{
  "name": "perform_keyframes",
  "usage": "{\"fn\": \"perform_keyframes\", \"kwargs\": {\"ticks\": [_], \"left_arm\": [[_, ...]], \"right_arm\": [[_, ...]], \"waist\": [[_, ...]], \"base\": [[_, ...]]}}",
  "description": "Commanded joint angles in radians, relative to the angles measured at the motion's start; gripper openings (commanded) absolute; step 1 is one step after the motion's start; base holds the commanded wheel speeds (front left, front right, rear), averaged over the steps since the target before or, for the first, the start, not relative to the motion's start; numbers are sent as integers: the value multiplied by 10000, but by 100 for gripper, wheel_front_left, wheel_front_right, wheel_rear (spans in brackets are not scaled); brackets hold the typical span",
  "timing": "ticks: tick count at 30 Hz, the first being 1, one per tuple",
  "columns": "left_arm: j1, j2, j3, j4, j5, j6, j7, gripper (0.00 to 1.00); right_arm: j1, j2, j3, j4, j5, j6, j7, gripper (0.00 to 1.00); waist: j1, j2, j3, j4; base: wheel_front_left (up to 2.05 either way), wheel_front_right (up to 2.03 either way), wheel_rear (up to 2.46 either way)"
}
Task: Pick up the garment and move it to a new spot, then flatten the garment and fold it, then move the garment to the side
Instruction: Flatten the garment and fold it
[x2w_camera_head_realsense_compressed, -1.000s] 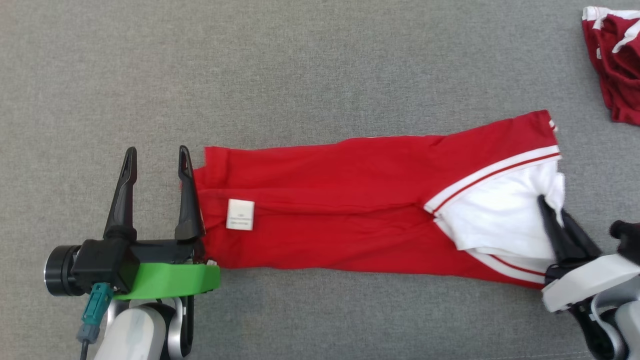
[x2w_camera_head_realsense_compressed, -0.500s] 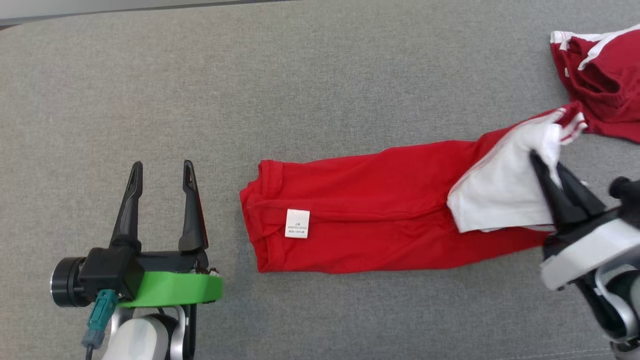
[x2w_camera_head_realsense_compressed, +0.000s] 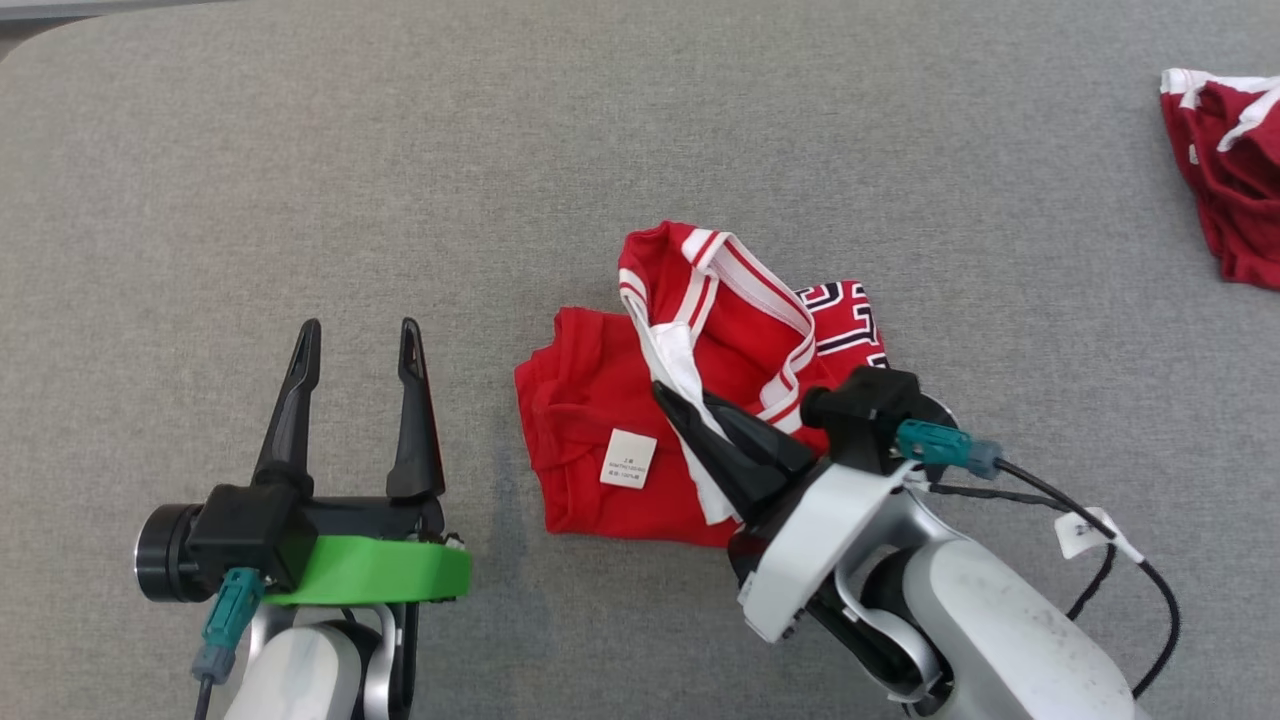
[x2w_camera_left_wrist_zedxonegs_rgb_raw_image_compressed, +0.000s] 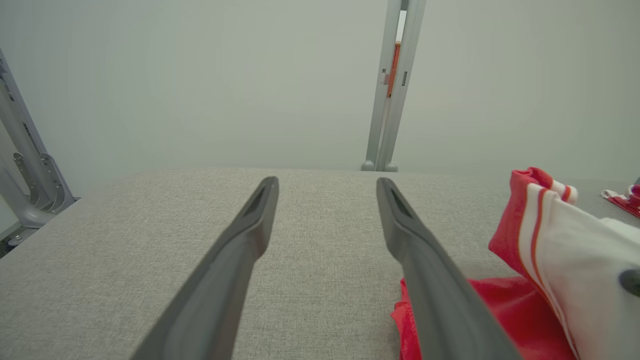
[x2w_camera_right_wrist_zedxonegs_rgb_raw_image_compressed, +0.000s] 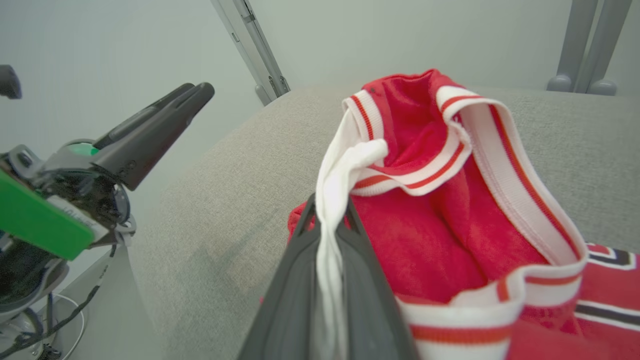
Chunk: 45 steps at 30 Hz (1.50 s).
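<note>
Garment (x2w_camera_head_realsense_compressed: 585, 400) lies mid-table (x2w_camera_head_realsense_compressed: 300, 150), one end doubled over the other. Right gripper (x2w_camera_head_realsense_compressed: 665, 398) has its jaws clamped on the white edge, holding that end above the lower layer, likely to lay the fold. Left gripper (x2w_camera_head_realsense_compressed: 355, 335) sits near the hem without touching it, jaws wide and empty.

The head view looks steeply down from above onto the grey desk (x2w_camera_head_realsense_compressed: 200, 150), with the left tool (x2w_camera_head_realsense_compressed: 359, 324) at the lower left of the frame and the right tool (x2w_camera_head_realsense_compressed: 662, 390) at lower centre. The left wrist view sits well above the desk, facing nearly level along its own fingers (x2w_camera_left_wrist_zedxonegs_rgb_raw_image_compressed: 240, 260) toward a pale wall (x2w_camera_left_wrist_zedxonegs_rgb_raw_image_compressed: 150, 75) and a grey post (x2w_camera_left_wrist_zedxonegs_rgb_raw_image_compressed: 392, 85) at upper centre. The right wrist view is pressed close to the garment (x2w_camera_right_wrist_zedxonegs_rgb_raw_image_compressed: 430, 225), and the left tool shows at its left edge. All three views share the garment and the desk around it.
</note>
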Motion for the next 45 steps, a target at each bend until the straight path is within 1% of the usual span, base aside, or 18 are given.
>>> {"fn": "perform_keyframes", "kwargs": {"ticks": [1,2,3,4,5,6,9,12,15,17,19,22,26,30,32,35,39,45], "left_arm": [[-180,-69,8,31,-64,-25,-80,100],[-208,-97,-4,77,-79,-28,-77,100],[-239,-106,-8,102,-75,-36,-88,100],[-269,-109,-1,130,-73,-47,-110,100],[-281,-116,10,160,-67,-48,-115,100],[-283,-125,16,187,-59,-51,-138,100],[-338,-119,73,224,-33,-37,-182,100],[-336,-84,132,254,-2,1,-189,100],[-286,-42,172,280,37,49,-195,100],[-233,-9,181,279,77,87,-205,100],[-180,26,203,272,89,96,-210,100],[-134,102,209,241,152,143,-203,100],[-107,245,222,234,171,163,-110,100],[-30,382,228,258,188,172,10,100],[17,433,228,266,201,192,69,100],[51,497,226,259,194,211,118,100],[152,528,170,125,240,325,254,100],[218,583,126,74,205,334,334,100]], "right_arm": [[-226,140,67,401,2,0,-184,0],[-317,255,178,720,8,0,-317,0],[-407,356,243,914,63,0,-455,3],[-530,411,344,1147,12,0,-598,42],[-606,450,456,1280,31,0,-717,92],[-719,461,537,1374,11,0,-948,100],[-944,405,630,1322,-90,0,-1696,100],[-1061,203,639,764,-104,0,-2610,100],[-866,-46,276,79,-172,0,-3214,100],[-557,-255,-309,-384,-308,0,-3427,100],[-155,-450,-1156,-743,-512,0,-3517,100],[676,-669,-2673,-1151,-798,0,-3489,100],[1848,-859,-4529,-1375,-1060,0,-3302,100],[2824,-837,-5633,-1555,-1165,0,-3164,100],[3155,-763,-5922,-1688,-1188,0,-3078,100],[3495,-674,-6089,-1896,-1206,0,-2982,100],[3711,-546,-6143,-2102,-1198,0,-2864,100],[3788,-508,-6175,-2192,-1213,0,-2790,100]], "waist": [[0,0,180,187],[0,0,225,223],[0,0,263,247],[0,0,305,260],[0,0,332,267],[0,0,360,270],[0,0,420,242],[0,0,427,166],[0,0,399,46],[0,0,363,-49],[0,0,342,-149],[0,0,319,-299],[0,0,294,-491],[0,0,218,-662],[0,0,184,-728],[0,0,137,-802],[0,0,85,-869],[0,0,41,-874]], "base": [[0,0,0],[0,0,0],[0,0,0],[0,0,0],[0,0,0],[0,0,0],[0,0,0],[0,0,0],[0,0,0],[0,0,0],[0,0,0],[0,0,0],[0,0,0],[0,0,0],[0,0,0],[0,0,0],[0,0,0],[0,0,0]]}}
